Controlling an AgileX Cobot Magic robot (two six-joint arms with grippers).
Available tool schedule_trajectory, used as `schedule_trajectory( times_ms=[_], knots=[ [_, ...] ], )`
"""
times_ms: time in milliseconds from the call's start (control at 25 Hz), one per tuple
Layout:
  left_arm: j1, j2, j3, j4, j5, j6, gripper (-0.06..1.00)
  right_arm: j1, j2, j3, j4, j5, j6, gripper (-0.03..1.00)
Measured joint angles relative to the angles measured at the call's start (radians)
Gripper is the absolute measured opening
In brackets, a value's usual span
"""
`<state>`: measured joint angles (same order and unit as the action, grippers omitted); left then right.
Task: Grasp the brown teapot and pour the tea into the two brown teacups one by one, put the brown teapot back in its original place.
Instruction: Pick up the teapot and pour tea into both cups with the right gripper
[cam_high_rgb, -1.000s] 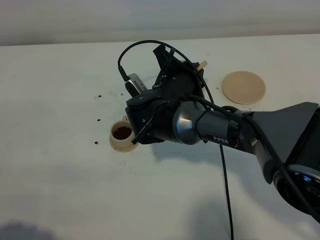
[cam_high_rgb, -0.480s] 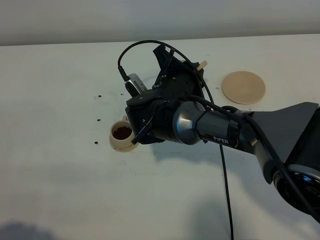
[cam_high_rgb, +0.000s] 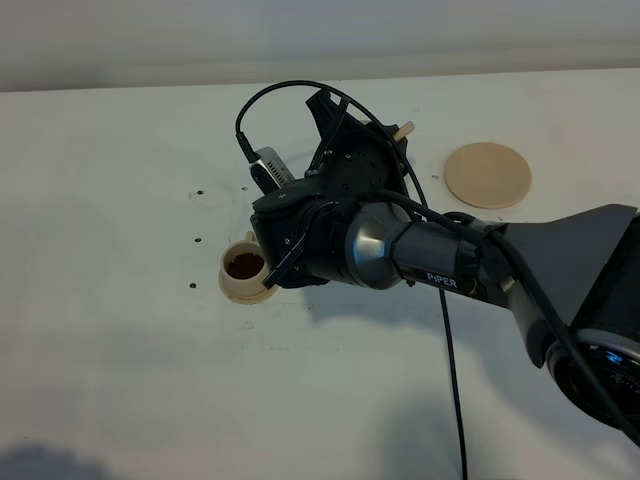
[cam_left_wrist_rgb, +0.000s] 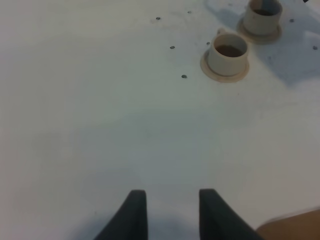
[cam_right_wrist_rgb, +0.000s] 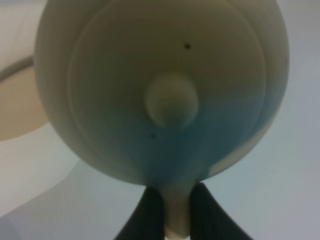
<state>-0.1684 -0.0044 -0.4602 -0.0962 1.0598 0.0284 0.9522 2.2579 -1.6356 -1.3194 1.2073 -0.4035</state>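
Observation:
The brown teapot (cam_right_wrist_rgb: 160, 85) fills the right wrist view, lid knob toward the camera. My right gripper (cam_right_wrist_rgb: 175, 196) is shut on its handle (cam_right_wrist_rgb: 176, 220). In the high view the right arm (cam_high_rgb: 360, 225) reaches across the middle and hides the teapot. One brown teacup (cam_high_rgb: 243, 268) on its saucer holds dark tea just left of the arm. The left wrist view shows both teacups, the nearer (cam_left_wrist_rgb: 228, 52) and the farther (cam_left_wrist_rgb: 263, 15), each dark inside. The round tan coaster (cam_high_rgb: 487, 175) lies bare at the back right. My left gripper (cam_left_wrist_rgb: 172, 196) hovers open over bare table, well short of the cups.
Small dark screw holes (cam_high_rgb: 198, 240) dot the white table (cam_high_rgb: 120, 370) left of the cup. A black cable (cam_high_rgb: 452, 360) hangs from the right arm toward the front edge. A tan curved edge (cam_right_wrist_rgb: 17, 107) shows beside the teapot in the right wrist view.

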Motion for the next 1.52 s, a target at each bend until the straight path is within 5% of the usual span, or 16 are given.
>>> schedule_trajectory(
  times_ms=[1520],
  knots=[
    [0.000, 0.000, 0.000, 0.000, 0.000, 0.000, 0.24, 0.001, -0.002, 0.000, 0.018, 0.000, 0.019, 0.11]
  ],
)
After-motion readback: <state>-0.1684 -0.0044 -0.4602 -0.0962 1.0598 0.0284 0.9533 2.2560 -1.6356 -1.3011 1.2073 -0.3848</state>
